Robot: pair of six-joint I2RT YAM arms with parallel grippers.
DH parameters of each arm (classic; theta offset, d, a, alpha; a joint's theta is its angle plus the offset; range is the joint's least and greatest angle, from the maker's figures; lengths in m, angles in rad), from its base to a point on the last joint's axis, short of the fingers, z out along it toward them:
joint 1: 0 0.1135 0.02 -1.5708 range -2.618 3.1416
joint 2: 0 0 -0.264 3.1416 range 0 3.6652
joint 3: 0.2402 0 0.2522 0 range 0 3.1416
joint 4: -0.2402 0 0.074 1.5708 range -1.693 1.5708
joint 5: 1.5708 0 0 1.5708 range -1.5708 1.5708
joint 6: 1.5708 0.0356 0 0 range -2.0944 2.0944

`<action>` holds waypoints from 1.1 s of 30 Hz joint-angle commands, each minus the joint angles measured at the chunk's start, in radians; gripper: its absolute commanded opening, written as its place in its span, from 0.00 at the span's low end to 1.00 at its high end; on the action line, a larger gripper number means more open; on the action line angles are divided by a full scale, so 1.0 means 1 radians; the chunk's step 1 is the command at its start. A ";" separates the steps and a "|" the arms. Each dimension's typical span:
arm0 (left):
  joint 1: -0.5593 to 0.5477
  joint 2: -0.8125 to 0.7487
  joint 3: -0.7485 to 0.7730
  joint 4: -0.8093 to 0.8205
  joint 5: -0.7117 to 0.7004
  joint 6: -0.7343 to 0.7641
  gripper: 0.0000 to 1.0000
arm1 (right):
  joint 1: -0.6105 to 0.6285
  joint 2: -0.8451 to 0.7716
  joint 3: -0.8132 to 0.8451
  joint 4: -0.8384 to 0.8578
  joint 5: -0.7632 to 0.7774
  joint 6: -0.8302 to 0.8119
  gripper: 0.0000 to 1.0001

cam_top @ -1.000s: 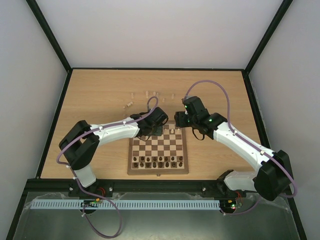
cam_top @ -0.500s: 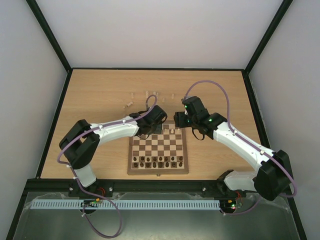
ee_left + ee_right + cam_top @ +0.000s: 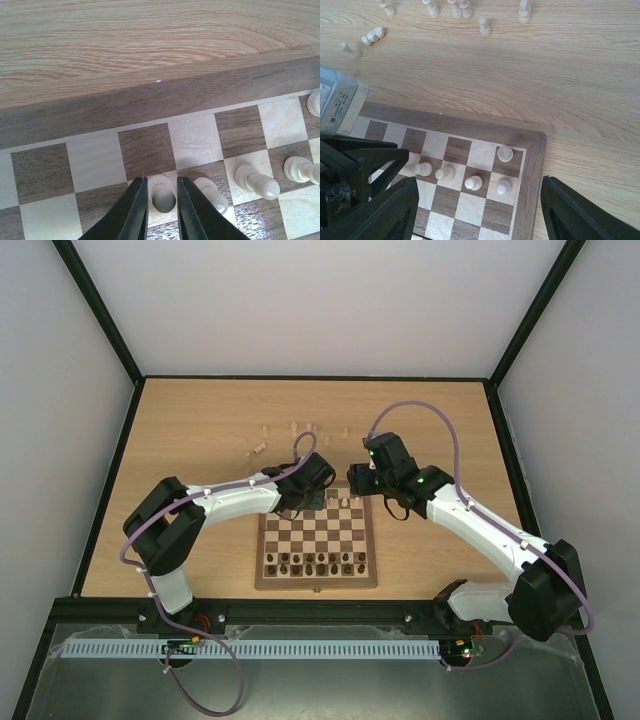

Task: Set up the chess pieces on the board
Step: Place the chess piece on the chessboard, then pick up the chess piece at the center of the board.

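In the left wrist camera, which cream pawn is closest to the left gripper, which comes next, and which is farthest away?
1. The middle pawn, standing between the tips of the left gripper.
2. The neighbour pawn, just to its right.
3. The third pawn, one square further right.
4. The edge pawn, at the right side of the view, farthest.

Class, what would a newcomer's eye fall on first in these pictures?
The square wooden chessboard stands out, dark brown pieces lined along its near edge. The left gripper straddles a pale cream pawn near the far edge; loose cream pieces lie on the light wood table beyond.
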 commanded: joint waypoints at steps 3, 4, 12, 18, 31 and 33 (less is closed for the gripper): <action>0.002 -0.006 -0.010 -0.017 -0.007 0.000 0.25 | 0.004 0.011 -0.015 -0.011 -0.007 0.000 0.68; 0.004 -0.011 -0.009 -0.020 -0.008 0.000 0.25 | 0.004 0.011 -0.015 -0.010 -0.006 0.000 0.68; 0.006 -0.096 0.015 -0.080 -0.062 0.003 0.38 | 0.005 0.013 -0.015 -0.008 -0.011 0.000 0.68; 0.102 -0.179 -0.003 -0.110 -0.079 0.033 0.48 | 0.004 0.005 -0.017 -0.008 -0.008 0.002 0.68; 0.417 -0.210 -0.191 0.018 -0.035 0.077 0.63 | 0.004 0.008 -0.019 0.004 -0.037 0.000 0.71; 0.434 -0.180 -0.192 0.037 -0.025 0.085 0.62 | 0.004 0.011 -0.019 0.004 -0.039 0.000 0.71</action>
